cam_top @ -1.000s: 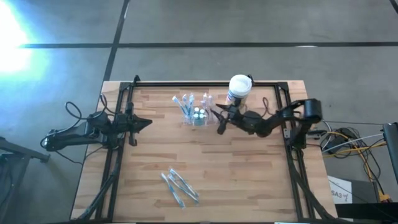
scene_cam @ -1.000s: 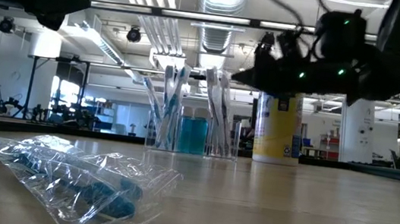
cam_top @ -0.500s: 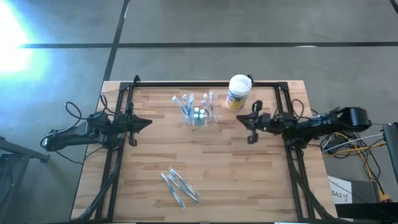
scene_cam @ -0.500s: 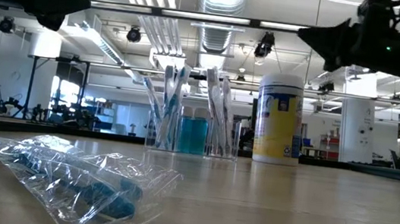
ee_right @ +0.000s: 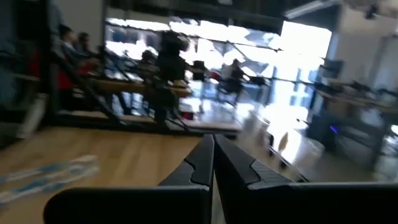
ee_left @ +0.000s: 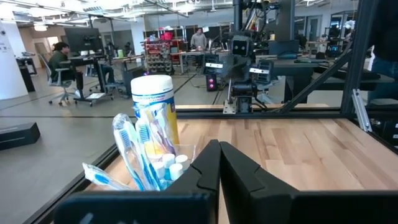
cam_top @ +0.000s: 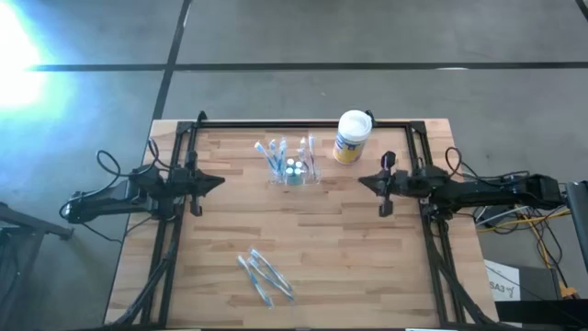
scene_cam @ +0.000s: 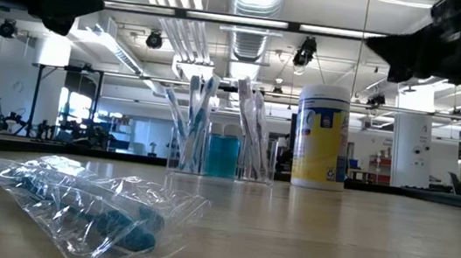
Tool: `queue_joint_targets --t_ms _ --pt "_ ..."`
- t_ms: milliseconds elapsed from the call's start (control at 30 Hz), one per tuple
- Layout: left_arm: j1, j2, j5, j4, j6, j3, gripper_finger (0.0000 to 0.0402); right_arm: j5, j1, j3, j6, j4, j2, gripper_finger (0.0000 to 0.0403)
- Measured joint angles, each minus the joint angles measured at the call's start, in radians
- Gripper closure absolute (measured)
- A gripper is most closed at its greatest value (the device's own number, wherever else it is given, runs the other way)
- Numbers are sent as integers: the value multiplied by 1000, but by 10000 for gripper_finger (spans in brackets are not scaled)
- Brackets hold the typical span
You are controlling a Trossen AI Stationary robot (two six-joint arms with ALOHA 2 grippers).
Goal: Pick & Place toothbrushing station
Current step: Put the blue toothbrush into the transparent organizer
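Right end effector (cam_top: 384, 185) now drawn back to the right edge of the desk (cam_top: 349, 267), well apart from the toothbrushing station (cam_top: 292, 169), where a second ago it hung just beside the station and the white canister (cam_top: 351, 136). Fingers closed tip to tip in the right wrist view, holding nothing. Station upright toward the far middle of the desk, loaded with toothbrushes and several small blue bottles, in the same spot across all the high and low views, with the canister near it on the right. No displacement visible, so apparently a finished placement followed by a withdrawal, or else an approach given up without a grasp; impossible to settle which from these views alone. Left end effector (cam_top: 195, 184) parked at the left edge of the desk, unchanged throughout, fingers pressed together and empty, facing the station across bare wood. Packaged toothbrushes (cam_top: 265, 276) lying flat near the front of the desk, untouched. Judged on position alone: station free of both arms, standing stable, nothing leaning on it. If another pick is intended, a fresh reach from either side needed, with care for the canister close by and for the brushes fanning out above the clear walls.
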Motion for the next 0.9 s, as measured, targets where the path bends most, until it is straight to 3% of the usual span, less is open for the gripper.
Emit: queue_joint_targets --t_ms 100,900 --pt "0 0 0 -1 0 0 397 -76 0 -41 14 84 -47 394" --pt "0 0 27 -9 -13 0 389 19 0 -62 52 -151 -243 394"
